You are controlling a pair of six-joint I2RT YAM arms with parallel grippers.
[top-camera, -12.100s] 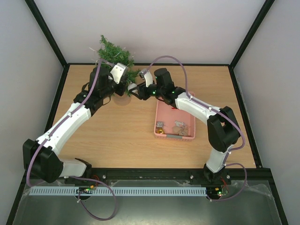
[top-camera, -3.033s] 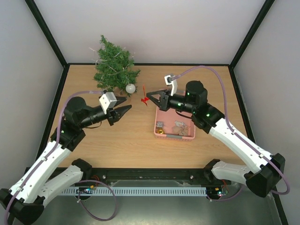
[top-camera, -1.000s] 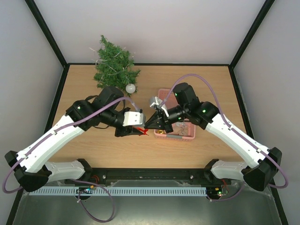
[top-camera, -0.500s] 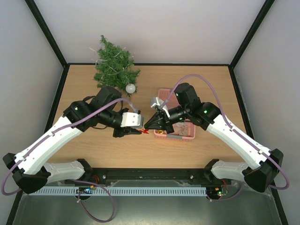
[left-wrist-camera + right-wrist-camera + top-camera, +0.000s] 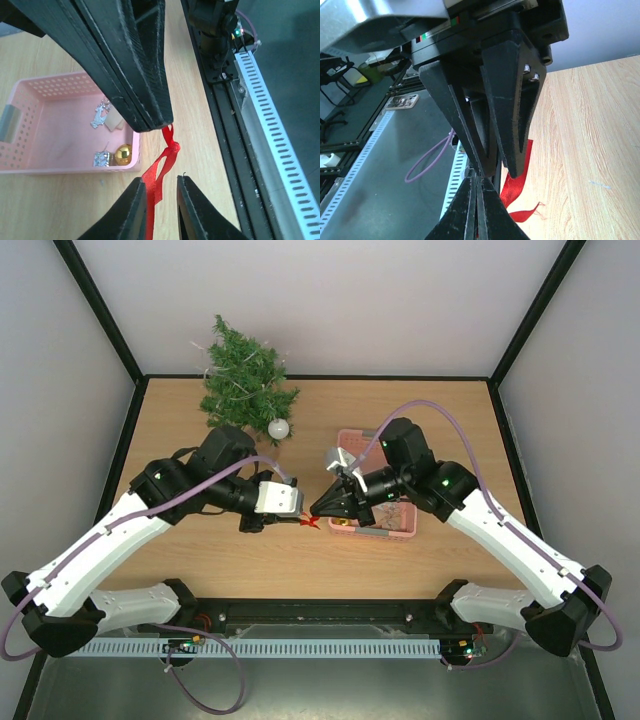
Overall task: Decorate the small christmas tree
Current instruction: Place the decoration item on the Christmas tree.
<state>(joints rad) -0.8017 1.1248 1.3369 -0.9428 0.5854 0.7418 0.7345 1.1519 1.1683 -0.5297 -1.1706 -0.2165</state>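
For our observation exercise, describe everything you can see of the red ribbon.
The red ribbon is thin and glossy, like satin, knotted into a small bow with loops. Its top end is pinched in the right gripper's shut tips; it hangs above the wooden table, its lower part dropping between the left gripper's narrowly parted fingers.

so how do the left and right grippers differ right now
The right gripper has jaws shut, pinching the knotted end of the red ribbon; the left gripper has jaws slightly apart, the ribbon's tail between them. The left gripper points toward the pink basket; the right gripper points away from it. Both meet at the ribbon.
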